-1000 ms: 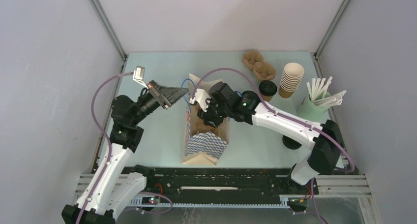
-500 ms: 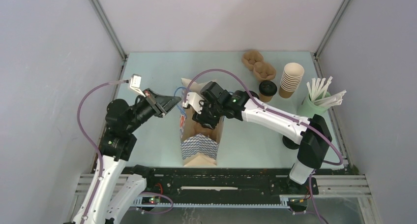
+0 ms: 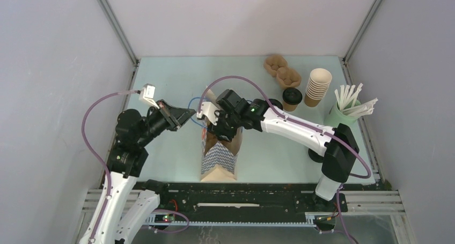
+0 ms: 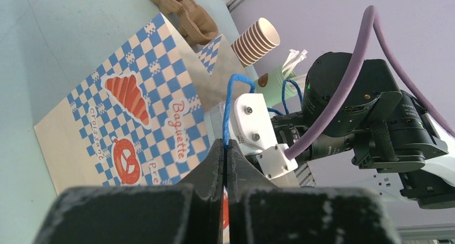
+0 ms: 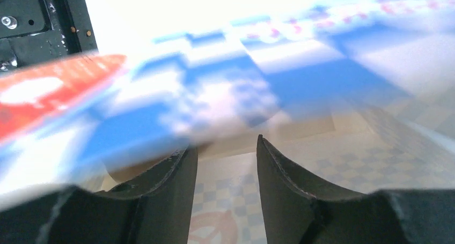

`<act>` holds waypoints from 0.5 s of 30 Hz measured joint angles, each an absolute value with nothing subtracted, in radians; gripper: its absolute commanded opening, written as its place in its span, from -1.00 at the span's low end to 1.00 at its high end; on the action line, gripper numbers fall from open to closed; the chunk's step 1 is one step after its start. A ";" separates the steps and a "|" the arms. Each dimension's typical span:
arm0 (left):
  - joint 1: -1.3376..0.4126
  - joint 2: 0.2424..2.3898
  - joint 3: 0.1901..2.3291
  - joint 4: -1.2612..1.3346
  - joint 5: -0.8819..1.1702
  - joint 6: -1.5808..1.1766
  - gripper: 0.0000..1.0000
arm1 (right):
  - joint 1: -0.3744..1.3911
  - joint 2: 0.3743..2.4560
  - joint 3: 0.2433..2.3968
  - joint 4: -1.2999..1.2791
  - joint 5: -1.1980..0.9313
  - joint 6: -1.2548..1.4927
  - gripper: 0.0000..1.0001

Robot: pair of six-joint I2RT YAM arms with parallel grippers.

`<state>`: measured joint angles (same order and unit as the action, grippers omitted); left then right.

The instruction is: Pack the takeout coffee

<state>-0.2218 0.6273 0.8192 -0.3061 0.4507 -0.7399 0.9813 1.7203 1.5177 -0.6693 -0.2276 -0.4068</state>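
Observation:
A kraft paper bag [image 3: 219,157] with blue checks stands open at the table's middle. My left gripper [image 3: 188,116] is shut on the bag's blue cord handle [image 4: 231,107] and holds that side of the mouth open; in the left wrist view its jaws [image 4: 225,146] pinch the cord. My right gripper [image 3: 217,133] reaches into the bag's mouth, its fingertips hidden there. In the right wrist view it [image 5: 225,145] is open with nothing between the fingers, above the bag's inner floor. One lidded coffee cup [image 3: 292,96] stands at the back right. A black round lid [image 3: 276,103] shows beside the right arm.
A tall stack of lidless brown cups [image 3: 317,86] and a green holder of white sticks [image 3: 343,112] stand at the back right. Brown cup carriers lie behind them. A black lid [image 3: 318,155] lies by the right arm's base. The bag's printed side [image 4: 134,110] faces the left wrist camera.
My left gripper has drawn back to the left with the blue handle. My right gripper has moved left and further into the bag. The bag now stands narrower and more upright.

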 measured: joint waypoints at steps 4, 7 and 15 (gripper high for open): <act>-0.222 0.626 0.819 -0.314 0.448 -0.732 -1.00 | 0.982 1.729 1.520 -0.671 -0.241 -0.410 0.26; -0.222 0.621 0.820 -0.319 0.443 -0.725 -1.00 | 0.984 1.737 1.533 -0.679 -0.241 -0.413 0.44; -0.222 0.619 0.878 -0.417 0.393 -0.691 -1.00 | 0.993 1.711 1.629 -0.753 -0.185 -0.331 0.98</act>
<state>-0.2218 0.6189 0.8776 -0.4171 0.3927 -0.6914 0.9928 1.7107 1.6295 -0.7532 -0.1852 -0.3309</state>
